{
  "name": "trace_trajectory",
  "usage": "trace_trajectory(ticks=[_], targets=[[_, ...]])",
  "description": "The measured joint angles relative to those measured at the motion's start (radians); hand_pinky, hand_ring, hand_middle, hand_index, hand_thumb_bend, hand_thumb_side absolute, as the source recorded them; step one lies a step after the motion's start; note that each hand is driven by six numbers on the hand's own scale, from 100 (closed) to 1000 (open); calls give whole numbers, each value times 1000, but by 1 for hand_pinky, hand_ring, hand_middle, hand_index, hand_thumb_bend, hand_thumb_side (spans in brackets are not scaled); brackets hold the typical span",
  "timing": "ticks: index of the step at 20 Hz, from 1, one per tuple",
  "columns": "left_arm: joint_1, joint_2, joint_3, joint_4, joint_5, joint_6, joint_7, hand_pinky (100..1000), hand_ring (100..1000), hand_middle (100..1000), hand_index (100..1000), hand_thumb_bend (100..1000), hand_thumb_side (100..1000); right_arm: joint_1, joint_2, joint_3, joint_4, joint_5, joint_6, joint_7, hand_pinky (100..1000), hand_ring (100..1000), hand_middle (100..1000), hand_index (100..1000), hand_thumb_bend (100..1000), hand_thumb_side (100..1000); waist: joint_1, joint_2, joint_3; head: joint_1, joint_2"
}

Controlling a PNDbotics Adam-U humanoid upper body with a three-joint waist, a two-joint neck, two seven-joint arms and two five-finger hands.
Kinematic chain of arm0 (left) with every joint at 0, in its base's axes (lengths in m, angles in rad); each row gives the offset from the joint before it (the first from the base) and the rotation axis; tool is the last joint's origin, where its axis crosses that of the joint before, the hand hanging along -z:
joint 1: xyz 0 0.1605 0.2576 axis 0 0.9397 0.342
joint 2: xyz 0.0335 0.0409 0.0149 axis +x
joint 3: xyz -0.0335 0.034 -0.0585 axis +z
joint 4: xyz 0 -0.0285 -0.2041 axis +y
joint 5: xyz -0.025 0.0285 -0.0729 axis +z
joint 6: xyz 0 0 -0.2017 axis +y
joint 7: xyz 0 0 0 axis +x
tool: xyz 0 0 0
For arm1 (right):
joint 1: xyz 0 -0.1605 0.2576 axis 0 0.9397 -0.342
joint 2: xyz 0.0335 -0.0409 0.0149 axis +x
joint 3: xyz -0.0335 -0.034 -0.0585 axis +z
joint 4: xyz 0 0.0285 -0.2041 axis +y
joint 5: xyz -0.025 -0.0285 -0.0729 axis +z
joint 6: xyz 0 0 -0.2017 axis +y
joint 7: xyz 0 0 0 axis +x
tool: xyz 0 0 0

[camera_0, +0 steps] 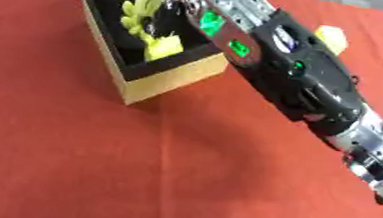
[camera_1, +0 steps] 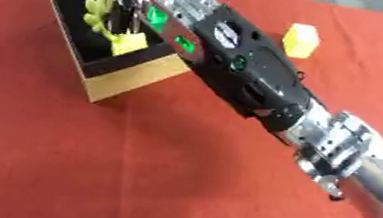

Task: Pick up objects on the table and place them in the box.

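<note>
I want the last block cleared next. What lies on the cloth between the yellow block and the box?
Only the robot's own right arm, which reaches across to the box with its right hand inside. The yellow block sits on the far side of it; nothing else shows on the red cloth between them.

— What's underneath everything?
— A red cloth point(camera_0: 67, 159), lying flat and filling nearly the whole view.
— Anything beyond it?
— A grey strip point(camera_1: 355, 1) at one o'clock, along the cloth's far edge.
</note>
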Motion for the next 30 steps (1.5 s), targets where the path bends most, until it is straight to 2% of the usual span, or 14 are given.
trace_trajectory(ticks=[1,4,6,8,14,20,21,25,30], targets=[[0,0,0,0,0,0,0,476,596,689,582,100,570,0,0,0,2,-6,-4,4,776,783,744,818,308,322,0,1,-1,0,0],[0,0,0,0,0,0,0,476,596,689,582,100,570,0,0,0,8,-14,-17,17,816,873,832,885,334,456,0,1,-3,0,0],[0,0,0,0,0,0,-1,476,596,687,582,100,570,0,0,0,12,-14,-25,25,837,903,852,902,345,502,1,1,-6,0,0],[0,0,0,0,0,0,-1,476,596,686,582,100,570,0,0,0,13,-13,-31,31,860,930,866,916,384,505,3,1,-7,0,0],[0,0,0,0,0,0,-1,476,596,684,582,100,570,-6,-1,-1,13,19,-41,41,897,960,875,942,441,438,7,1,-15,1,1],[0,0,0,0,0,0,-1,476,596,684,581,100,569,-6,-3,-22,-12,13,-43,43,886,940,861,955,581,186,12,-6,-23,1,1],[0,0,0,0,0,0,-1,476,597,684,581,100,569,-6,-6,-25,-21,3,-42,42,883,935,857,953,555,188,12,-6,-24,2,1],[0,-1,0,0,0,0,-1,476,596,683,581,100,568,-7,-12,-36,-67,-21,-27,27,880,926,848,949,556,166,13,-9,-25,2,1],[1,-1,0,0,0,0,-1,476,597,683,581,100,568,-13,-22,-58,-123,-14,-12,12,871,909,828,942,488,211,17,-12,-30,6,1]])
